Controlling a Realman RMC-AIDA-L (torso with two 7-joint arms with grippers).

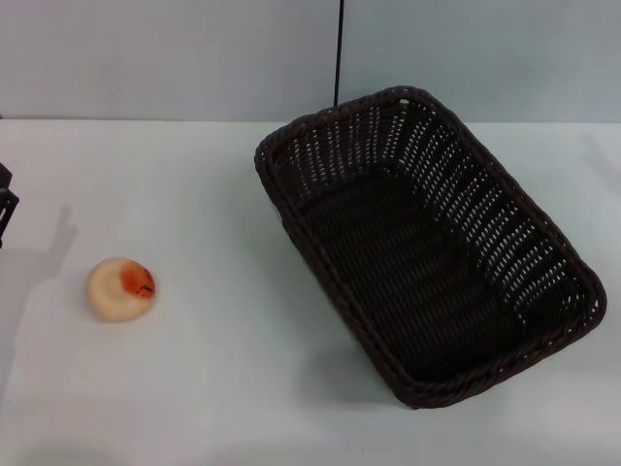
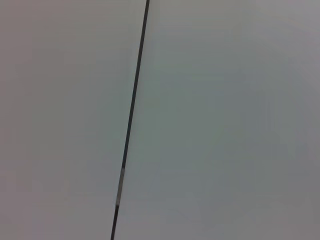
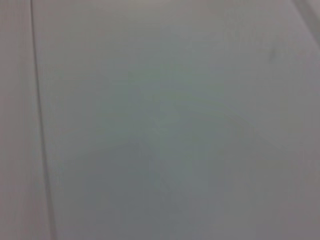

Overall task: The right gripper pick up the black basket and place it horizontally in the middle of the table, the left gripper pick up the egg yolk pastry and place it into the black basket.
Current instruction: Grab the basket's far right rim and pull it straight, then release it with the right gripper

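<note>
The black basket (image 1: 427, 243) lies on the white table (image 1: 223, 388) at the centre right, turned diagonally, open side up and empty. The egg yolk pastry (image 1: 121, 288) sits on the table at the left, pale cream with an orange-red patch on top, well apart from the basket. A small black part of my left gripper (image 1: 5, 209) shows at the far left edge of the head view, above and left of the pastry. My right gripper is out of view. Both wrist views show a plain grey surface crossed by a thin dark line.
A thin black vertical line (image 1: 338, 53) runs up the grey wall behind the basket; a similar line shows in the left wrist view (image 2: 131, 120). The table's far edge meets the wall just behind the basket.
</note>
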